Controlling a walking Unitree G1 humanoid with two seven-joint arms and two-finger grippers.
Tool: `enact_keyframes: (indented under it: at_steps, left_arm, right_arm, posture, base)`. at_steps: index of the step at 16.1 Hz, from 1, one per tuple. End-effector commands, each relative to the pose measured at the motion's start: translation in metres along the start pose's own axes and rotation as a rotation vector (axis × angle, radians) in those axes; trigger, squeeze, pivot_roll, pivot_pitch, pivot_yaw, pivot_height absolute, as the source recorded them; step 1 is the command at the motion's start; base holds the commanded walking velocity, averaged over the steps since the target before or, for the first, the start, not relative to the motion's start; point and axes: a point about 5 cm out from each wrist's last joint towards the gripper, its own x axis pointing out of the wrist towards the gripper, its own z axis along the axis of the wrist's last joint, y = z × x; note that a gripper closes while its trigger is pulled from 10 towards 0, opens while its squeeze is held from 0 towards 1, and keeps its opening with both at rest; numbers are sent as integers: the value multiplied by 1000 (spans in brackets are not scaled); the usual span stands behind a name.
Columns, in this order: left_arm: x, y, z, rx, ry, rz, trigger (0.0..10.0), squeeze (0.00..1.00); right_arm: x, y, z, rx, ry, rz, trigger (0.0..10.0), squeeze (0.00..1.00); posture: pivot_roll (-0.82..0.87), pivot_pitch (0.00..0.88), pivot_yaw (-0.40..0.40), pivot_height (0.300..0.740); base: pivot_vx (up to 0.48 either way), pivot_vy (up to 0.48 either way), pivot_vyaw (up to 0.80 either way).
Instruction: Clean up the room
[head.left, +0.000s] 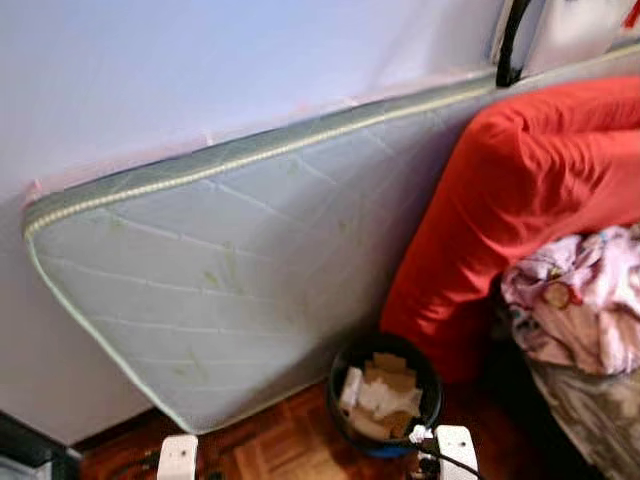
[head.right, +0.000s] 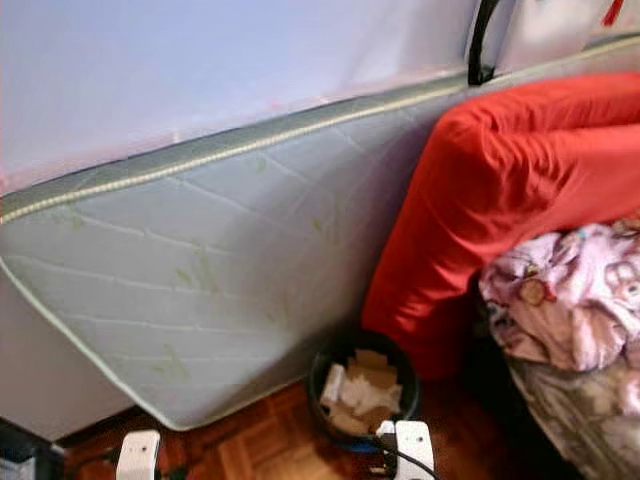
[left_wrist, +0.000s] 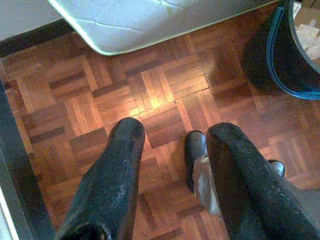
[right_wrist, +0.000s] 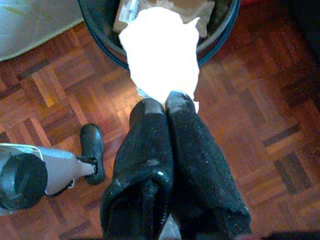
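A dark round waste bin (head.left: 384, 394) with a blue rim stands on the parquet floor, holding several pieces of crumpled paper and cardboard. In the right wrist view my right gripper (right_wrist: 165, 104) is shut on a bright white crumpled paper (right_wrist: 159, 52), held just above the near rim of the bin (right_wrist: 215, 40). In the left wrist view my left gripper (left_wrist: 172, 132) hangs open above bare parquet, with the bin (left_wrist: 292, 55) off to one side.
A grey quilted mattress (head.left: 240, 260) leans against the pale wall behind the bin. A bed with a red cover (head.left: 530, 190) and a heap of pink clothes (head.left: 580, 295) stands on the right. My foot (left_wrist: 195, 155) rests on the floor (left_wrist: 75, 100).
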Motion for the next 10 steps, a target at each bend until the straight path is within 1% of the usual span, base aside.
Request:
enact_keyframes:
  at_steps: [1,6,7,8,10]
  left_arm:
    - [0,-1,-2,-6,9,0,10000,0]
    - [0,0,-1,-6,8,5,10000,0]
    - [0,0,-1,-7,6,6,10000,0]
    - [0,0,-1,-8,6,6,10000,0]
    - [0,0,-1,-10,6,5,10000,0]
  right_arm:
    - [-1,-1,-4,10,14,-8,10000,0]
    - [-1,-2,-5,3,20,-9,10000,0]
    - [-1,-3,-5,-21,21,-5,10000,0]
    - [-2,-6,-5,-23,13,-10,10000,0]
    - [-2,-7,-6,-25,17,-13,10000,0]
  posture:
    - [18,0,22,740]
    - [18,0,21,740]
    - [18,0,21,740]
    - [18,0,21,740]
    - [16,0,22,740]
  base:
    - [0,0,0]
    - [0,0,0]
    - [0,0,0]
    - [0,0,0]
    - [0,0,800]
